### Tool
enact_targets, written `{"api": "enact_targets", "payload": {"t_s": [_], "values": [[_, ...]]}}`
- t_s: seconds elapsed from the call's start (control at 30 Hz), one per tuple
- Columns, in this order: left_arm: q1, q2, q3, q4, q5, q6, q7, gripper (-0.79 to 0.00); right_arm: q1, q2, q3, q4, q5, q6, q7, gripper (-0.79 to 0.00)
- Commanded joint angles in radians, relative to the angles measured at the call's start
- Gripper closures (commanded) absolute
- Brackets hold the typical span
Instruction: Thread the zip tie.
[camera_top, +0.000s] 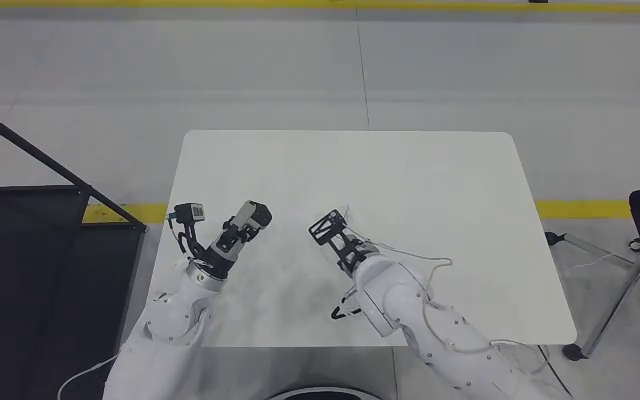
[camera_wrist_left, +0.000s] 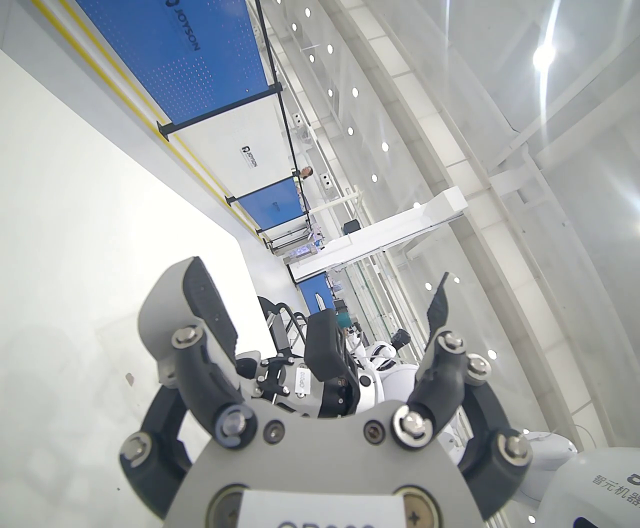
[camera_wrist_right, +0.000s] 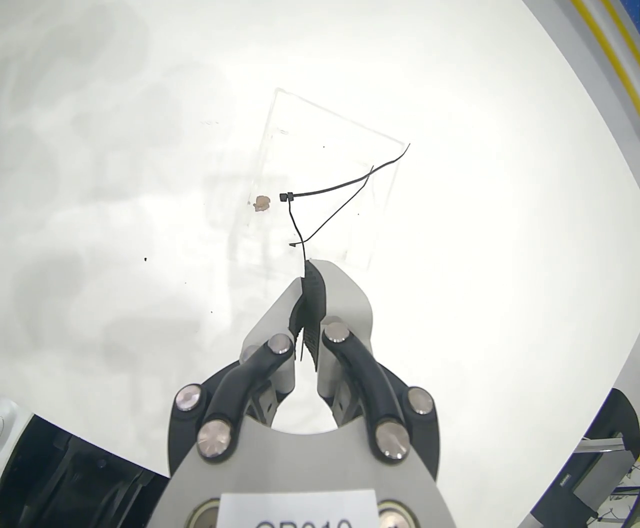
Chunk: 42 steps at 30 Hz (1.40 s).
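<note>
The right gripper (camera_wrist_right: 309, 267) is held well above the near middle of the tabletop (camera_top: 430, 180), and its fingers (camera_wrist_right: 345, 295) are pressed together, with a thin black zip tie (camera_wrist_right: 286, 197) pinched at their very tips. From the pinch a short length of strap runs away from the fingers to the small square head, so the head is carried just beyond the fingertips and clear of them. From the head a longer strap is swept off in a gentle curve to its pointed end, well apart from the fingers. A second thin black strand is seen crossing that strap, with its free end lying just beside the fingertips; whether it belongs to the same tie cannot be told. Beneath the tie a clear rectangular sheet (camera_wrist_right: 320, 150) is laid flat on the tabletop, and a small brownish speck (camera_wrist_right: 262, 202) is seen on it near the head. The left gripper (camera_wrist_left: 320, 285) is held to the left of the right one, above the near left part of the tabletop, and is pointed toward it. Its fingers (camera_wrist_left: 210, 310) are spread wide, nothing is held between them, and the tie is not touched by them.
</note>
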Motion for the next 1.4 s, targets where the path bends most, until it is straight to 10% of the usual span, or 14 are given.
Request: {"api": "enact_targets", "payload": {"t_s": [0.0, 0.27, 0.77, 0.83, 1.0, 1.37], "values": [[0.000, 0.000, 0.000, 0.000, 0.000, 0.000, 0.000, -0.785, 0.008, -0.007, -0.004, 0.011, -0.001, -0.003, 0.007, 0.000], [0.000, 0.000, 0.000, 0.000, 0.000, 0.000, 0.000, -0.785, 0.024, -0.031, -0.007, 0.038, -0.014, -0.010, 0.025, -0.160], [0.000, 0.000, 0.000, 0.000, 0.000, 0.000, 0.000, -0.785, 0.010, -0.059, 0.024, 0.044, -0.042, -0.032, 0.017, -0.200], [0.000, 0.000, 0.000, 0.000, 0.000, 0.000, 0.000, -0.785, -0.001, -0.060, 0.036, 0.028, -0.053, -0.027, 0.004, -0.274], [0.000, 0.000, 0.000, 0.000, 0.000, 0.000, 0.000, -0.785, -0.075, -0.049, 0.086, -0.069, -0.116, -0.019, -0.071, -0.785], [0.000, 0.000, 0.000, 0.000, 0.000, 0.000, 0.000, -0.785, -0.405, 0.008, 0.318, -0.376, -0.167, -0.100, -0.493, -0.785]]}}
